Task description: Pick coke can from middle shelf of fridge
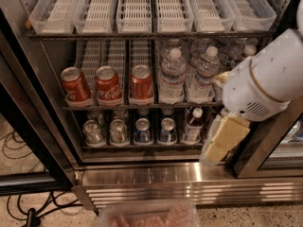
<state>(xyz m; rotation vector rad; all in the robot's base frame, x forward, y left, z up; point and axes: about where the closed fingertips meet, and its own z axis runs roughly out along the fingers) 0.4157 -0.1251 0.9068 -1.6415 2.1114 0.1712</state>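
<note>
Three red coke cans stand side by side at the left front of the middle shelf (118,107): the left one (75,85), the middle one (108,84) and the right one (141,82). They sit in clear ribbed lane trays inside the fridge (165,176). My gripper (215,150) hangs on a white arm (265,82) at the right, in front of the shelves' right end. It points down and left and is well to the right of the cans and lower than them. It holds nothing that I can see.
Water bottles (172,74) fill the middle shelf's right half. The lowest rack holds silver cans (118,130), blue-and-silver cans (167,130) and a small bottle (191,124). White trays (135,6) are on top. A black door frame (33,126) stands left. Cables (19,148) lie on the floor. A plastic tub (147,214) is at the bottom.
</note>
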